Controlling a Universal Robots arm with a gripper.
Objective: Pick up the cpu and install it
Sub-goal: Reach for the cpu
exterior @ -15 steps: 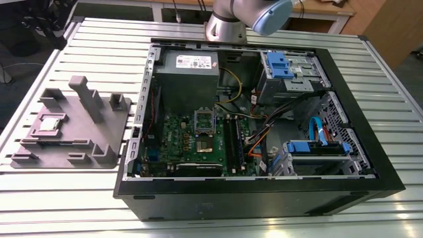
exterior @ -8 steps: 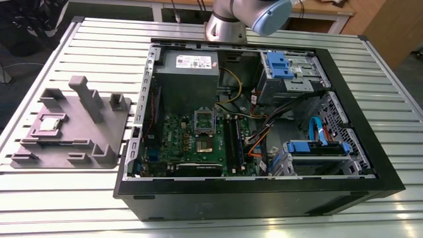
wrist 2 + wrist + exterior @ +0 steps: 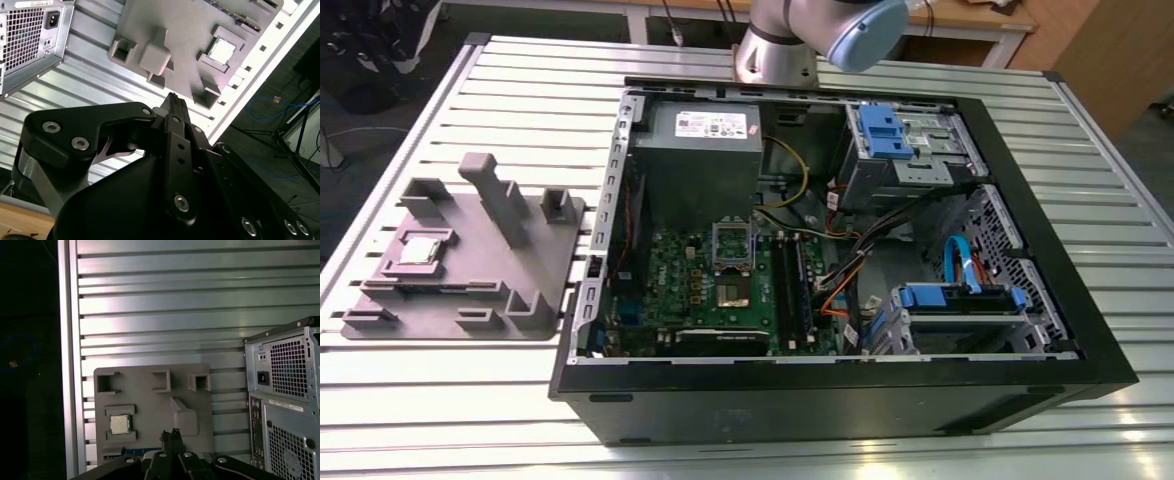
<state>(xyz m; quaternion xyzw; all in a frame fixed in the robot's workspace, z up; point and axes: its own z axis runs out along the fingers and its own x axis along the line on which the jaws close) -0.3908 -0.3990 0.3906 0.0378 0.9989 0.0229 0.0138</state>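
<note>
The cpu point(image 3: 420, 250) is a small silver square chip lying in a recess of a grey holder block point(image 3: 494, 290) on the slatted table, at the exterior view's left of the open computer case. Both wrist views look down on the cpu point(image 3: 221, 51) point(image 3: 120, 424) from well above. My black gripper point(image 3: 174, 98) point(image 3: 171, 432) hangs high over the holder block with its fingertips pressed together and nothing between them. The green board's socket point(image 3: 731, 290) lies inside the case with its metal frame point(image 3: 731, 240) folded up.
The black computer case point(image 3: 854, 390) lies open on the slatted metal table point(image 3: 520, 90), with a grey power supply point(image 3: 700, 130), blue drive brackets point(image 3: 887, 130) and loose cables inside. Upright posts point(image 3: 494, 195) rise from the holder block near the cpu. The arm point(image 3: 814, 40) stands behind the case.
</note>
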